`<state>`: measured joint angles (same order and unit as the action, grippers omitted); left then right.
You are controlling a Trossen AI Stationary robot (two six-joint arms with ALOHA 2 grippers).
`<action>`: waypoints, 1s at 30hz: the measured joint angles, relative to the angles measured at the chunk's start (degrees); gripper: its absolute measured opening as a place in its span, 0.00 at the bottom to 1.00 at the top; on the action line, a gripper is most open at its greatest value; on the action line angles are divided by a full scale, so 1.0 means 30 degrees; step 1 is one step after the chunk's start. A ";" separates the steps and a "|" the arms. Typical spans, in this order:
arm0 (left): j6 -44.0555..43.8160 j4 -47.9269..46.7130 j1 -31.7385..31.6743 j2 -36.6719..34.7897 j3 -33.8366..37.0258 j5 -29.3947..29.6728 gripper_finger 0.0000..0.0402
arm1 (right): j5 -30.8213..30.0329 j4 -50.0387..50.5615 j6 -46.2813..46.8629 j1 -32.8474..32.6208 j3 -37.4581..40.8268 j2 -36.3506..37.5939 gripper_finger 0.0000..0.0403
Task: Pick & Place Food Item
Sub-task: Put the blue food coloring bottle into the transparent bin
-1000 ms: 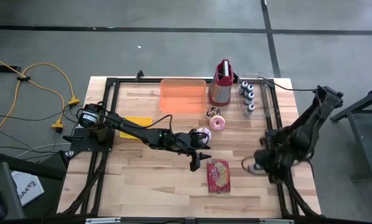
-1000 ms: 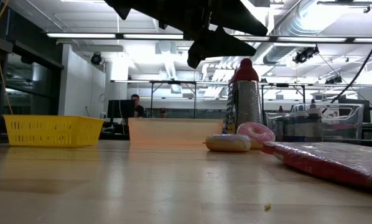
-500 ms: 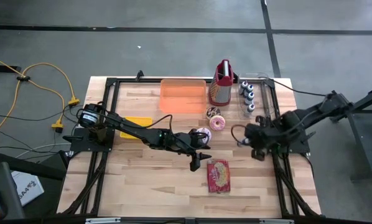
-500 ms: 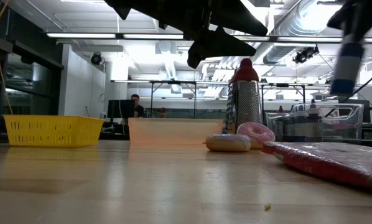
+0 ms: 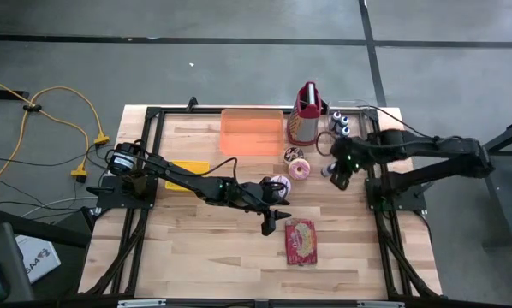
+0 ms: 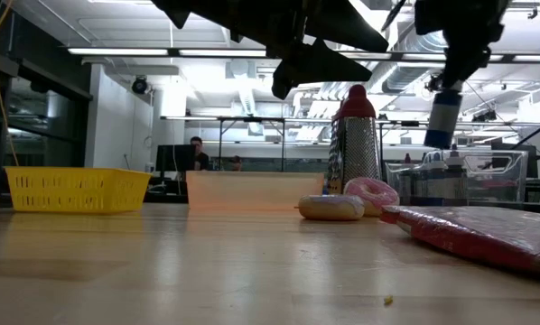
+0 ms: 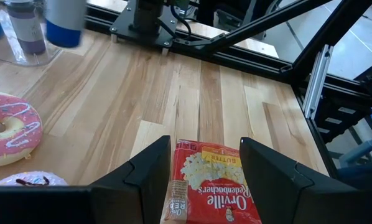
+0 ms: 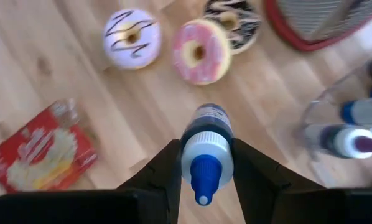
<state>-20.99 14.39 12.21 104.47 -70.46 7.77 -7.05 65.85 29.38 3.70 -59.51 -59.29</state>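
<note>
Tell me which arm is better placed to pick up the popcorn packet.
Left. Its part-open pincer hangs near the popcorn packet. The right pincer is already shut on a blue-capped bottle, up by the doughnuts.

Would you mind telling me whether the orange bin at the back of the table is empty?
Empty, as far as the high view shows: the orange bin shows only its bare floor. The low view sees just its side wall.
</note>
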 joint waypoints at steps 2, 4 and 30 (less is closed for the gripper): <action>0.0007 0.0000 -0.0001 0.0000 0.0007 -0.0001 0.46 | 0.0293 0.0013 -0.0468 0.1232 -0.0258 0.0000 0.27; 0.0007 0.0000 -0.0093 0.0000 0.0000 -0.0007 0.46 | 0.0637 -0.0006 -0.0946 0.2452 -0.0764 0.0000 0.27; 0.2441 -0.0475 -0.0168 0.0000 0.0007 -0.1600 0.46 | 0.0263 0.2391 -0.5557 1.6809 -0.4058 -0.0295 0.27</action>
<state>-13.67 12.97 11.70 104.47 -70.43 2.97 -6.26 73.02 12.71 54.13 -71.68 -60.17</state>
